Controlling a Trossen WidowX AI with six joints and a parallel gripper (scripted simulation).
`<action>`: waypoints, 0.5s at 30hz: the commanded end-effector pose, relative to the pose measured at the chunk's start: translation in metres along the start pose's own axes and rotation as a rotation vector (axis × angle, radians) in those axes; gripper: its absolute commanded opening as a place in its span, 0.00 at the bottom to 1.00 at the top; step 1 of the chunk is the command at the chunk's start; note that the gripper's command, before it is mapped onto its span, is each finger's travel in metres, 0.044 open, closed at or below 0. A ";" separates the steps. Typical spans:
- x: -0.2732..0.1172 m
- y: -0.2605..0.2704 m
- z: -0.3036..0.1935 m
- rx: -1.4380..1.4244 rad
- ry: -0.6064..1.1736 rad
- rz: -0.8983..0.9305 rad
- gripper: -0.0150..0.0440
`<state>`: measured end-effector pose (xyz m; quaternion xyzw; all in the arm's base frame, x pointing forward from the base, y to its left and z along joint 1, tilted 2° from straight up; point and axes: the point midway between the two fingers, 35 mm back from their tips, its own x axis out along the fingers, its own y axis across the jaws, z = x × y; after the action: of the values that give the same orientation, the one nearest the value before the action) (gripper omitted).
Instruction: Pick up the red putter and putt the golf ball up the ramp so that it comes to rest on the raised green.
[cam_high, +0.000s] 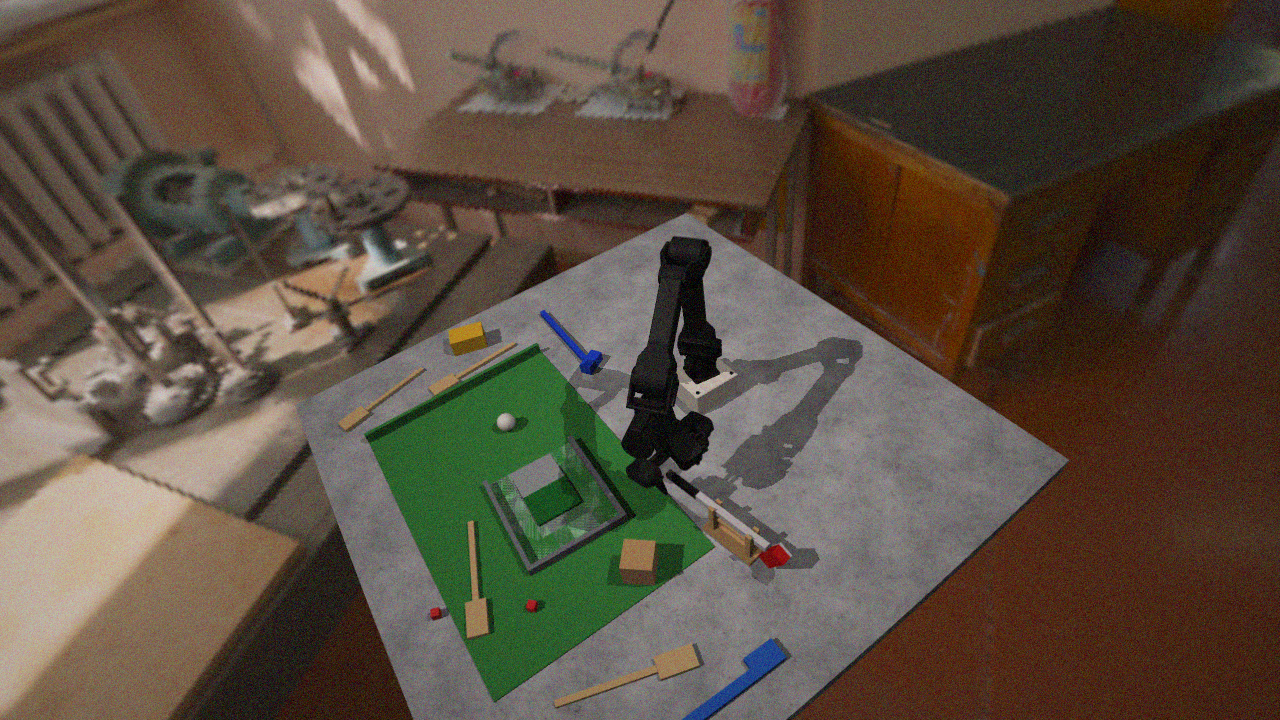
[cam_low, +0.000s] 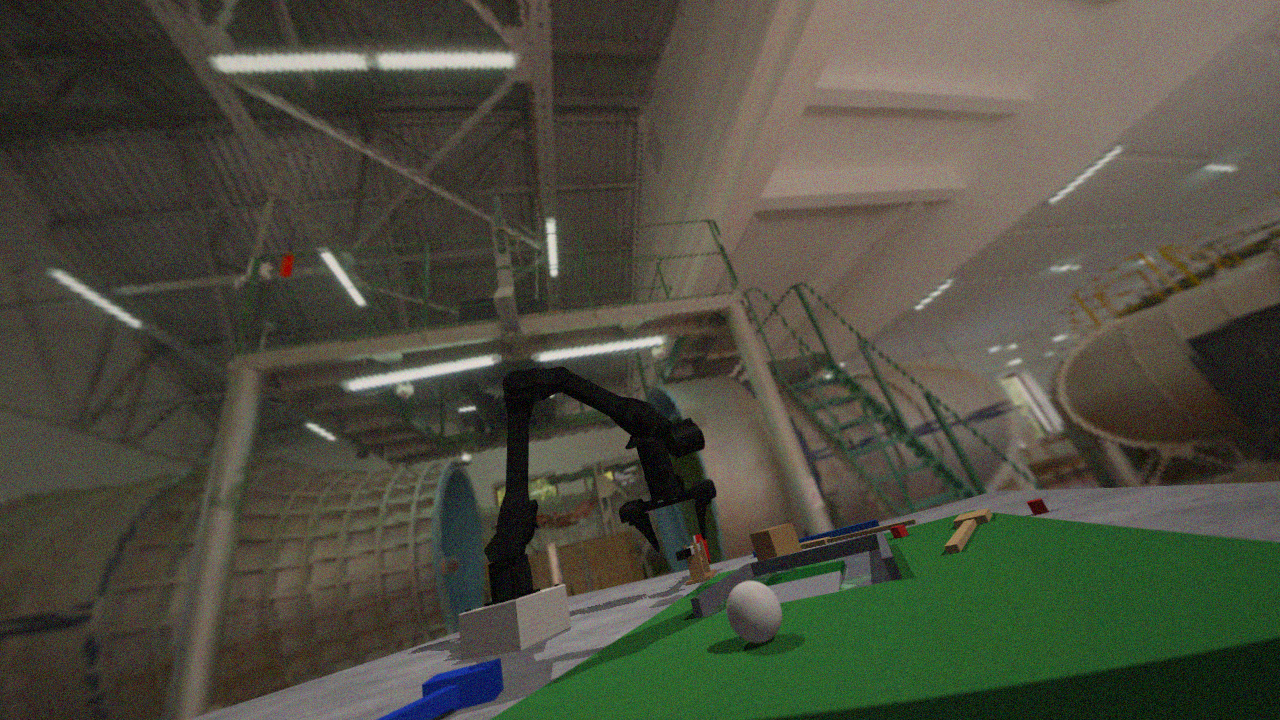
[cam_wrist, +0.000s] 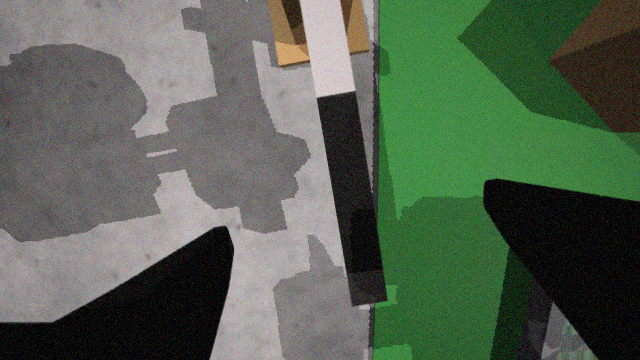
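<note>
Nothing of the putt itself is done yet, by my reckoning: the club is on its rest, the ball sits on the flat, and the whole stroke is left to play.

Biggest first: the green mat (cam_high: 429, 501) spreads across the grey table (cam_high: 895, 465), and near its middle rises the raised green (cam_high: 550, 503), a small green square inside grey sloped ramp walls. The arm leans out from its base, with the gripper (cam_high: 655, 474) hanging at the mat's 3 o'clock edge, fingers spread wide and holding nothing.

From the wrist camera, the red putter (cam_wrist: 345, 165) runs straight up the frame toward 12 o'clock, right between the two dark fingers, lying just beside the mat's border. Its near end is a black grip and further along it turns white. In the top view the shaft crosses a small tan stand (cam_high: 729, 537), and the red head (cam_high: 774, 556) sits at the far end, toward 4 o'clock from the gripper.

Smallest of all, the golf ball (cam_high: 505, 420), white and round, rests on the mat at about 11 o'clock from the raised green, well apart from the putter. Left to do, as I judge it: drop, close on the grip, lift, swing.
</note>
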<state>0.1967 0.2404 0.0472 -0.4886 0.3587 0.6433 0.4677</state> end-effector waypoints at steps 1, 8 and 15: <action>0.007 0.000 -0.001 0.006 -0.007 -0.001 1.00; 0.026 0.000 -0.006 0.006 -0.007 -0.001 1.00; 0.033 0.000 -0.007 0.006 -0.007 -0.001 1.00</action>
<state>0.1972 0.2417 0.0189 -0.4887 0.3560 0.6429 0.4702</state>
